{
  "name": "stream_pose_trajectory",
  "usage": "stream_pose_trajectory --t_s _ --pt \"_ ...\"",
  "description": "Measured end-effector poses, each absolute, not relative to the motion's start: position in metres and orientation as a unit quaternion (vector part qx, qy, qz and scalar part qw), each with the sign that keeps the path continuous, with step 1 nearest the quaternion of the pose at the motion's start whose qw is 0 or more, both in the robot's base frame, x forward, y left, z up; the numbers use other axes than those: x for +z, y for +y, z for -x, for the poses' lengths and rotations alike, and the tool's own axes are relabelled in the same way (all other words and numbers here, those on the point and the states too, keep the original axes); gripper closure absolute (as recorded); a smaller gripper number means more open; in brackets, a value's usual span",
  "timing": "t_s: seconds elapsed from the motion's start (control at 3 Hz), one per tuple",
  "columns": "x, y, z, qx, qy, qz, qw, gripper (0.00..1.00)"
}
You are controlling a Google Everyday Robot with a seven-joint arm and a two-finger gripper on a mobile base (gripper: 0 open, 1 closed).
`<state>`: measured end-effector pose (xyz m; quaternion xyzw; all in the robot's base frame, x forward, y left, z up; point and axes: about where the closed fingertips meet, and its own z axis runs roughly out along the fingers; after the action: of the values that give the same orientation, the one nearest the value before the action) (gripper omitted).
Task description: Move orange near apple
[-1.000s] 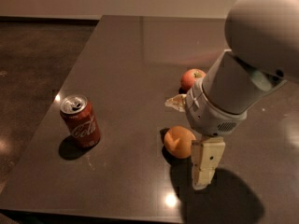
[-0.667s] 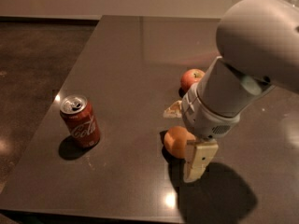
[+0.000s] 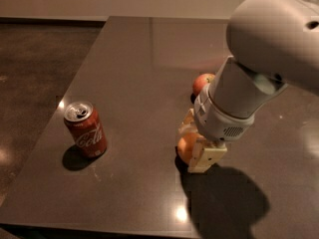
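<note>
My gripper grips the orange; the apple sits farther back; carrying it over is left.

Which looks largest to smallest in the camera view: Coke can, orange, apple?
1. Coke can: largest, also nearest the camera.
2-3. orange and apple: unsure. Both are partly hidden, the orange by the gripper at it, the apple by the arm, farther back.

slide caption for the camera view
Gripper at the orange on a dark table, apple just beyond, cola can apart
</note>
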<state>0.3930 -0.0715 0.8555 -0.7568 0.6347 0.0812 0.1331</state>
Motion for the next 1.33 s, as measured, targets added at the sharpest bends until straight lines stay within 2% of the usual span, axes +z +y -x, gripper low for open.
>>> stream_pose_trajectory --t_s 0.33,0.67,1.33 --pt "0.866 -0.082 -0.411 0.069 0.670 0.728 0.131 0.95" --pt "0.879 -0.104 -0.447 0.056 0.726 0.670 0.144 1.00" --pt "0.883 -0.145 -0.497 0.029 0.812 0.558 0.167 1.00"
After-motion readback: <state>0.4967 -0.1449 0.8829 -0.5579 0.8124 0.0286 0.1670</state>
